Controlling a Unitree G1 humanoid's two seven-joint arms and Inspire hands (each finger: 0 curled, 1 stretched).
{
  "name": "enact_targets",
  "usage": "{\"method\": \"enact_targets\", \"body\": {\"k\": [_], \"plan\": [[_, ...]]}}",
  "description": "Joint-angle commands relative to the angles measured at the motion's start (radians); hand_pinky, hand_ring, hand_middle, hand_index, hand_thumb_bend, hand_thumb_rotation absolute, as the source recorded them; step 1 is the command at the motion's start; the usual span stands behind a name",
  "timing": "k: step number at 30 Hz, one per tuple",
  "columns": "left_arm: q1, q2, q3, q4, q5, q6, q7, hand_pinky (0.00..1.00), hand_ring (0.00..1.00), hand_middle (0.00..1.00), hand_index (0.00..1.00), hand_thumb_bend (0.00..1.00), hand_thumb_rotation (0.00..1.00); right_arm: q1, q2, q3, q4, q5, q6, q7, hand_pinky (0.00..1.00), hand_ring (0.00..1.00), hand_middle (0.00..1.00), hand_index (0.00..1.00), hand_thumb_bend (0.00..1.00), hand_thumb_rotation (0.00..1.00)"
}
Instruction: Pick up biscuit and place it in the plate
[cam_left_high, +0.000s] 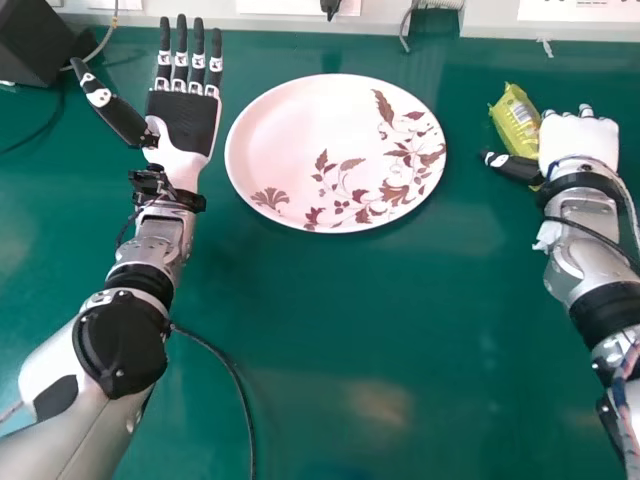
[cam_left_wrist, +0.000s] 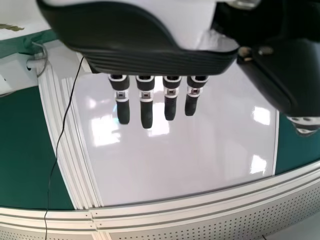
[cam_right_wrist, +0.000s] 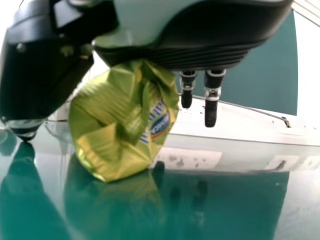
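The biscuit is in a yellow-green packet (cam_left_high: 516, 118) at the right of the table, close against the thumb side of my right hand (cam_left_high: 578, 142). In the right wrist view the crumpled packet (cam_right_wrist: 122, 122) stands between the thumb and the straight fingers of my right hand (cam_right_wrist: 215, 42), hiding part of them. The white plate (cam_left_high: 285, 130) with brown leaf patterns lies at the table's centre back. To its left, my left hand (cam_left_high: 185, 125) is palm up with straight fingers; the left wrist view shows this hand (cam_left_wrist: 160, 57) too, holding nothing.
A dark box (cam_left_high: 35, 40) stands at the back left of the green table (cam_left_high: 330, 340). Cables run beside it, and a black cable (cam_left_high: 235, 375) curves near my left forearm. White trunking (cam_left_high: 330, 22) borders the table's far edge.
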Motion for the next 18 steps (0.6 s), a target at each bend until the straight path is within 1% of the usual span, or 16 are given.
{"method": "enact_targets", "body": {"k": [1, 10, 15, 18], "plan": [[0.013, 0.007, 0.006, -0.007, -0.005, 0.008, -0.013, 0.86, 0.9, 0.98, 1.0, 1.0, 0.39, 0.013, -0.009, 0.009, 0.018, 0.012, -0.013, 0.02, 0.78, 0.74, 0.83, 0.89, 1.0, 0.4], [0.012, 0.009, 0.01, -0.006, -0.009, 0.021, -0.014, 0.87, 0.91, 0.99, 1.0, 1.0, 0.39, 0.017, -0.017, 0.009, 0.009, 0.014, -0.028, 0.03, 0.72, 0.73, 0.82, 0.88, 1.0, 0.39], [0.012, 0.012, 0.016, -0.006, -0.015, 0.041, -0.006, 0.88, 0.91, 0.99, 1.0, 1.0, 0.4, 0.022, -0.02, 0.006, 0.003, 0.017, -0.033, 0.03, 0.64, 0.67, 0.81, 0.87, 1.0, 0.35], [0.01, 0.013, 0.016, -0.006, -0.01, 0.04, 0.005, 0.87, 0.91, 0.99, 1.0, 1.0, 0.41, 0.024, -0.024, 0.004, -0.003, 0.017, -0.035, 0.031, 0.6, 0.62, 0.77, 0.85, 1.0, 0.33]]}}
